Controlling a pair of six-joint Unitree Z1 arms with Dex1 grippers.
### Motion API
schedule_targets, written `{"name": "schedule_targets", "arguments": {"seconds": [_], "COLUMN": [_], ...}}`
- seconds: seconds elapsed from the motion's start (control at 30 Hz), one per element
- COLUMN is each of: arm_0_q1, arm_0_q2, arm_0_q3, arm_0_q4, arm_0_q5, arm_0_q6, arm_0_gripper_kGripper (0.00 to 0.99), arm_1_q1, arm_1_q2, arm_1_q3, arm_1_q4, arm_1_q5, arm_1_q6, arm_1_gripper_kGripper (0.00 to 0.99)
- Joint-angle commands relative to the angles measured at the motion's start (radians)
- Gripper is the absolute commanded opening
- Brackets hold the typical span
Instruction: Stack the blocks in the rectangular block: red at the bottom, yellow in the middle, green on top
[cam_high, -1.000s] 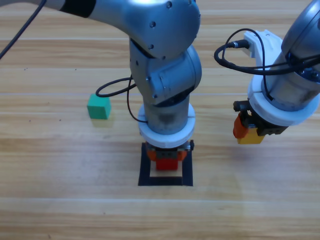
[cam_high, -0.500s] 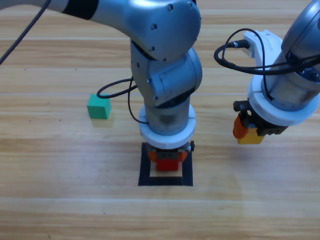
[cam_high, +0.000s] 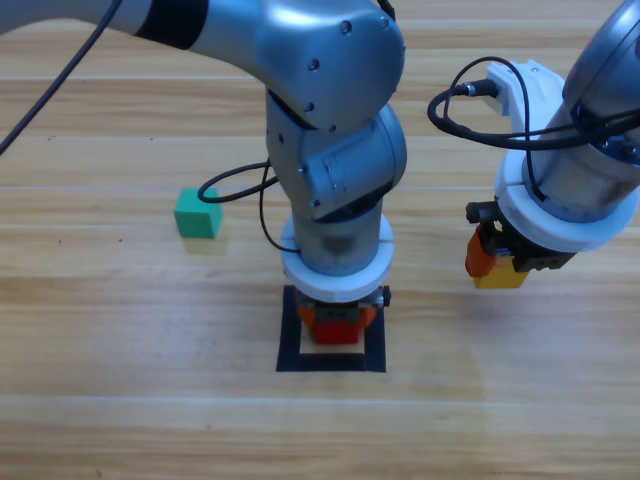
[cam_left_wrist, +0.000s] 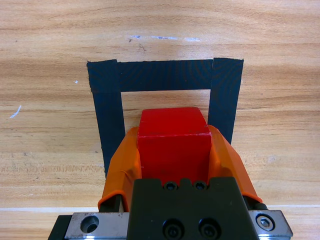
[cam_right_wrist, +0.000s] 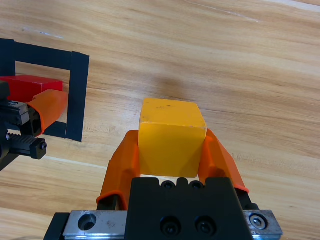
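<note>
Red cube (cam_left_wrist: 173, 142), one, gripped between the orange jaws of the left tool (cam_left_wrist: 173, 150); position: over the opening of the black tape square (cam_left_wrist: 106, 112), near its rear side in the high view. Whether the cube rests on the wood or hangs just above it cannot be told. From overhead the left arm hides most of it; only a red strip (cam_high: 333, 329) shows below the wrist, inside the square (cam_high: 288, 355).

Tape square, one: flat on the wooden table (cam_high: 120, 400), four black strips, bare wood within.

Yellow cube (cam_right_wrist: 171, 136), one, clamped between the jaws of the right tool (cam_right_wrist: 171, 150); position: to the right of the square and clear of it, above bare table. High view shows the cube (cam_high: 502, 274) under the right wrist, the right tool (cam_high: 497, 262) well apart from the left tool (cam_high: 335, 322). The right wrist view also catches the left tool's orange jaw and the red cube (cam_right_wrist: 27, 86) at the square's edge (cam_right_wrist: 77, 95).

Green cube (cam_high: 197, 212), one, free on the table, to the left of the left arm and farther back than the square; no tool near it.
</note>
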Motion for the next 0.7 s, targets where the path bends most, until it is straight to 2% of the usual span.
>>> {"name": "schedule_targets", "arguments": {"seconds": [0.03,0.13,0.17,0.2,0.27,0.3,0.37,0.7], "arm_0_q1": [-0.024,-0.026,-0.026,-0.026,-0.027,-0.027,-0.027,-0.027], "arm_0_q2": [0.057,0.055,0.054,0.051,0.041,0.037,0.029,0.005], "arm_0_q3": [0.025,0.026,0.028,0.031,0.036,0.037,0.039,0.037], "arm_0_q4": [-0.010,-0.010,-0.010,-0.010,-0.009,-0.009,-0.004,0.001], "arm_0_q5": [0.001,0.006,0.009,0.010,0.015,0.016,0.021,0.039], "arm_0_q6": [0.006,0.003,-0.001,-0.004,-0.005,-0.005,-0.004,-0.001], "arm_0_gripper_kGripper": [0.147,0.316,0.407,0.529,0.853,0.948,0.990,0.990], "arm_1_q1": [-0.005,-0.005,-0.006,-0.005,-0.005,-0.005,-0.005,-0.006], "arm_1_q2": [-0.012,-0.011,-0.011,-0.009,-0.009,-0.009,-0.005,-0.009], "arm_1_q3": [-0.003,-0.003,-0.003,-0.003,-0.003,-0.005,-0.005,-0.006], "arm_1_q4": [0.011,0.013,0.013,0.013,0.013,0.013,0.013,0.013], "arm_1_q5": [0.009,0.009,0.009,0.009,0.009,0.009,0.010,0.018], "arm_1_q6": [-0.008,-0.008,-0.008,-0.008,-0.009,-0.009,-0.011,-0.017], "arm_1_gripper_kGripper": [0.000,0.000,0.000,0.000,0.000,0.000,0.000,0.000]}}
